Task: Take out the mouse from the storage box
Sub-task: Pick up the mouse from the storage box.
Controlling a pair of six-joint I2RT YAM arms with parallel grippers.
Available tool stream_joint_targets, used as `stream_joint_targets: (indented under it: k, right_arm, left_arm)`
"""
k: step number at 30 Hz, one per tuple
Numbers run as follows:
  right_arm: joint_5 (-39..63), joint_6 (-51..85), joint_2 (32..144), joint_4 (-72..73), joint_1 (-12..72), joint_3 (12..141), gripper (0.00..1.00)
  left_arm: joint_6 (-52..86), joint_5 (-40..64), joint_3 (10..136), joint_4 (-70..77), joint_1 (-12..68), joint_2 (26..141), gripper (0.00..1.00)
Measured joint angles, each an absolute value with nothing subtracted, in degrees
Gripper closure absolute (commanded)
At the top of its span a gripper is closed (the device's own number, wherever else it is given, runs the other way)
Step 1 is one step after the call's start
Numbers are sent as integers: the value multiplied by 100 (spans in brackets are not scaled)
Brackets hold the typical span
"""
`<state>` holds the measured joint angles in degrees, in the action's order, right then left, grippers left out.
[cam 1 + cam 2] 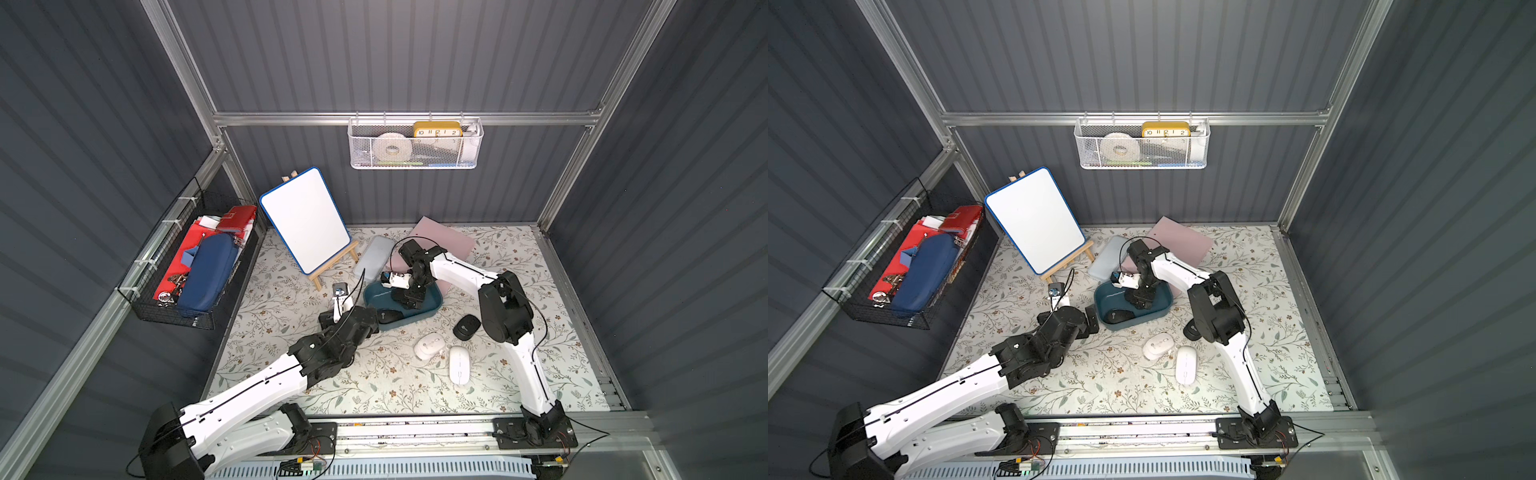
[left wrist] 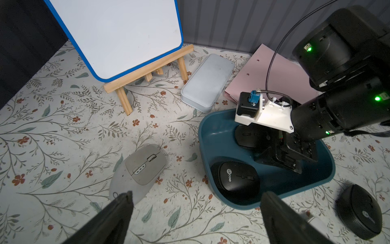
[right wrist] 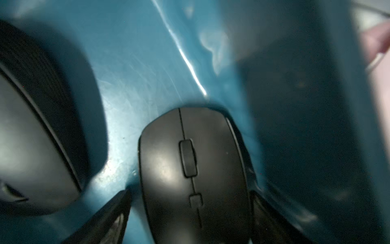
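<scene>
The teal storage box (image 1: 432, 305) (image 2: 211, 135) sits mid-table on the floral mat. Two black mice lie in it. My right gripper (image 3: 190, 196) (image 1: 409, 299) reaches down into the box and is open, its jaws on either side of one black mouse (image 3: 194, 164) (image 2: 245, 135), with a sliver of teal showing beside one finger (image 3: 120, 202). The other black mouse (image 1: 388, 316) (image 2: 236, 179) lies by the box's near wall. My left gripper (image 2: 195, 200) (image 1: 349, 320) hovers open and empty over the mat, left of the box.
A grey mouse (image 2: 141, 171) lies by my left fingers. A black mouse (image 1: 466, 327) and two white mice (image 1: 430, 345) (image 1: 459, 364) lie right of the box. A whiteboard on an easel (image 1: 305, 218), a grey case (image 1: 374, 257) and a pink folder (image 1: 444, 239) stand behind.
</scene>
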<state>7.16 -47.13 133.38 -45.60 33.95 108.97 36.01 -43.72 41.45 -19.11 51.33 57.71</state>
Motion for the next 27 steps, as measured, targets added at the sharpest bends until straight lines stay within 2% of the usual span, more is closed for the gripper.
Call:
stream_joint_targets:
  k: [1, 6, 9, 15, 21, 27]
  right_arm:
    - [725, -4729, 13334, -4528, 3404, 10875, 20]
    - [768, -4678, 13284, -4427, 3514, 10739, 39]
    - [801, -4565, 13207, -4340, 3590, 10613, 44]
    - [873, -4418, 12978, -4182, 3701, 10226, 62]
    - [917, -4217, 12853, -4139, 3723, 10095, 67]
    - [989, -3837, 12254, -4060, 3760, 9765, 66]
  left_arm:
    - [3601, -4375, 4145, -1909, 5133, 5771, 1]
    - [3601, -4394, 4145, -1909, 5133, 5747, 1]
    - [3601, -4427, 4145, -1911, 5133, 5712, 0]
    - [3603, -4475, 4145, -1911, 5133, 5708, 1]
    - [3612, -4534, 4145, -1935, 5133, 5706, 1]
    - [3776, -4687, 4147, -2161, 5133, 5240, 1]
